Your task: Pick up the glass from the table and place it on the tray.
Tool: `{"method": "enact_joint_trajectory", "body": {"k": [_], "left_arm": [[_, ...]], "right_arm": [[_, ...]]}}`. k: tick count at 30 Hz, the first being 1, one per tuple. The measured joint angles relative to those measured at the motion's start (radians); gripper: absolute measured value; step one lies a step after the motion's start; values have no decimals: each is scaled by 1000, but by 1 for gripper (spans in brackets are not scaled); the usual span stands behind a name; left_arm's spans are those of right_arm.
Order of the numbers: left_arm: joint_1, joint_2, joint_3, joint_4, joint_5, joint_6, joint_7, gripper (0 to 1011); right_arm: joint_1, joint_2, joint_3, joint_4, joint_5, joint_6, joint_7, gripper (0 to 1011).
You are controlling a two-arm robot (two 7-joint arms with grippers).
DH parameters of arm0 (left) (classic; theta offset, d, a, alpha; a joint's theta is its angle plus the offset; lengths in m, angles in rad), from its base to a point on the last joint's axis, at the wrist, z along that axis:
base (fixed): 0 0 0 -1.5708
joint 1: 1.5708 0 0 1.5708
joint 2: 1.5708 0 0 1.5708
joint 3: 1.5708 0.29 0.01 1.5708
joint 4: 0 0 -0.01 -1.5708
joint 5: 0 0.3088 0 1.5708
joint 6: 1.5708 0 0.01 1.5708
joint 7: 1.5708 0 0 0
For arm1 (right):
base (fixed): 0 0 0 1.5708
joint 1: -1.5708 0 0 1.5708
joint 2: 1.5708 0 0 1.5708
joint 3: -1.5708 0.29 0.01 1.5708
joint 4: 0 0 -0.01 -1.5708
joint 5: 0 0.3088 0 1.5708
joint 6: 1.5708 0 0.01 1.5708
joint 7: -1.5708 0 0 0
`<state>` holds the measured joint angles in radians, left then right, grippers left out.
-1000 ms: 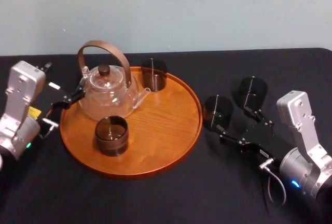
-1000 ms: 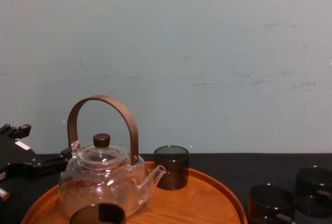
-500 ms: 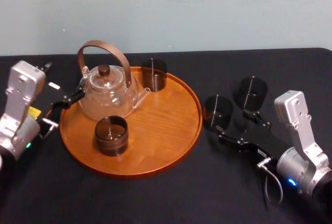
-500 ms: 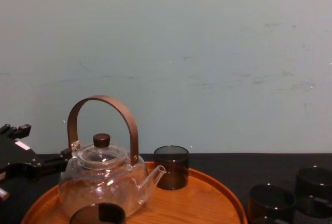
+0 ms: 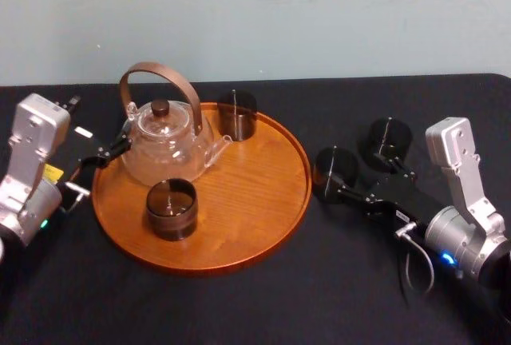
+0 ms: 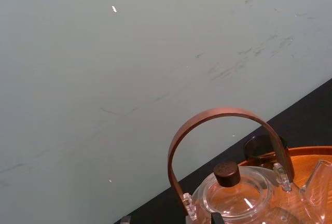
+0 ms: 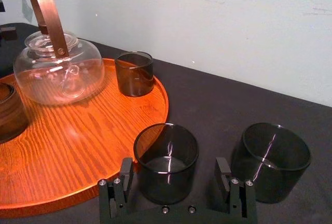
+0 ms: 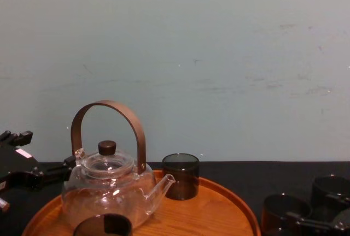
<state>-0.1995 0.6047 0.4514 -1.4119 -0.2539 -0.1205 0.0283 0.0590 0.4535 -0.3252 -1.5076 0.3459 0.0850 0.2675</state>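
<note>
The smoked glass (image 5: 334,171) stands upright on the black surface (image 5: 239,305), just beside the right rim of the round wooden tray (image 5: 255,193) and clear of it. The right gripper (image 5: 366,178) reaches in low from the robot's right. In the right wrist view its jaws are spread wide, one on each side of the glass's near wall, and have not pinched it: the jaw on the tray side sits close against the wall, while the other stands off with a gap. A second glass (image 5: 389,139) stands on the surface just outside that farther jaw, near the first but apart from it. On the tray a clear teapot (image 5: 164,144) with a brown hoop handle sits toward the back left. A back glass (image 5: 237,115) stands by its spout near the far rim, and a front glass (image 5: 171,208) stands before it. The left gripper (image 5: 92,171) hangs idle at the tray's left edge beside the teapot, its jaws apart and holding nothing.
</note>
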Motion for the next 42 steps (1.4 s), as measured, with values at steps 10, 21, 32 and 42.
{"method": "enact_joint_trajectory", "body": {"k": [10, 21, 32, 42], "left_arm": [[0, 0, 0, 0, 0, 0, 0, 1001], [0, 0, 0, 0, 0, 0, 0, 1001], [0, 0, 0, 0, 0, 0, 0, 1001], [0, 0, 0, 0, 0, 0, 0, 1001]], "right_arm": [[41, -35, 10, 50, -11, 14, 39, 1002], [69, -62, 10, 96, -28, 15, 73, 1002], [91, -80, 5, 130, -43, 14, 89, 1002], [117, -92, 2, 155, -52, 12, 97, 1002]]}}
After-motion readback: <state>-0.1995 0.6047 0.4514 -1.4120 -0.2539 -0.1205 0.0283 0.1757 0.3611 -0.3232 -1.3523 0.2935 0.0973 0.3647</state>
